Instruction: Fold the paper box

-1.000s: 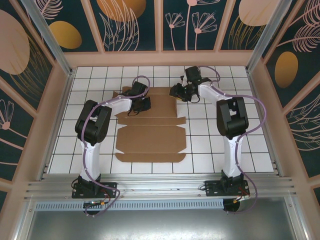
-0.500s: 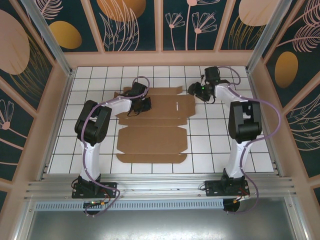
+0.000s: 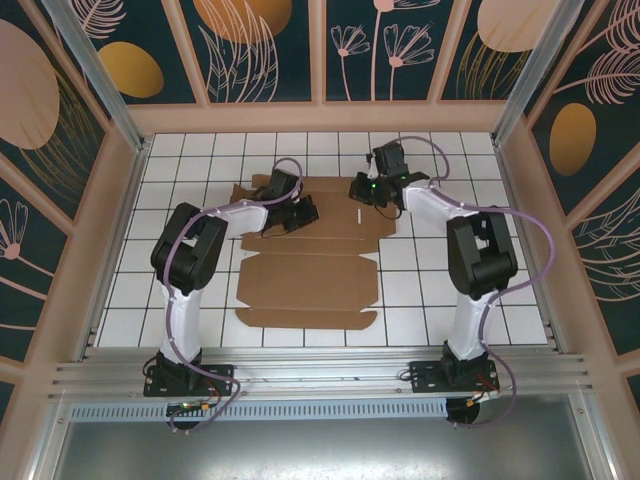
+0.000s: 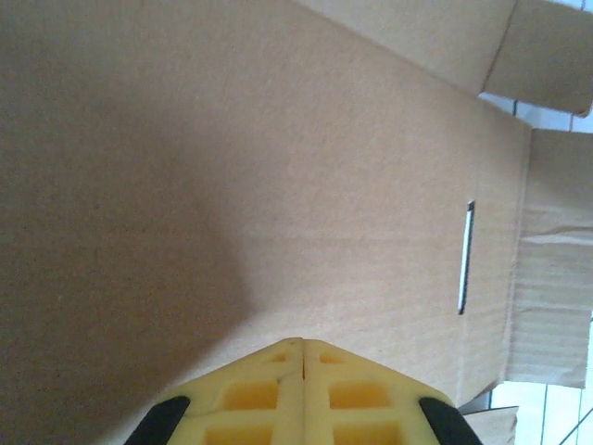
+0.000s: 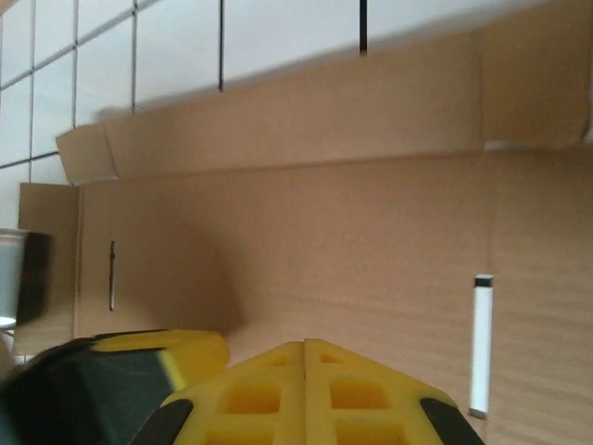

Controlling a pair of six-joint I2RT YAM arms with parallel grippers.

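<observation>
Flat brown corrugated cardboard box sheet (image 3: 305,285) lies unfolded at centre of white tiled surface (image 3: 420,290), btwn both arms. L hand (image 3: 303,212) over far panel, left part; yellow fingers (image 4: 278,357) pressed together, nothing btwn. R hand (image 3: 362,190) over same panel's right end, near narrow slot (image 5: 481,345); also closed, empty.

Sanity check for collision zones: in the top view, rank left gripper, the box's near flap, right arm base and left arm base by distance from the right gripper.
From the right gripper, over the box's far panel:
1. left gripper, just to its left, same panel.
2. near flap of the paper box, the box's front edge.
3. right arm's base, table's near edge, right.
4. left arm's base, table's near edge, left.
</observation>
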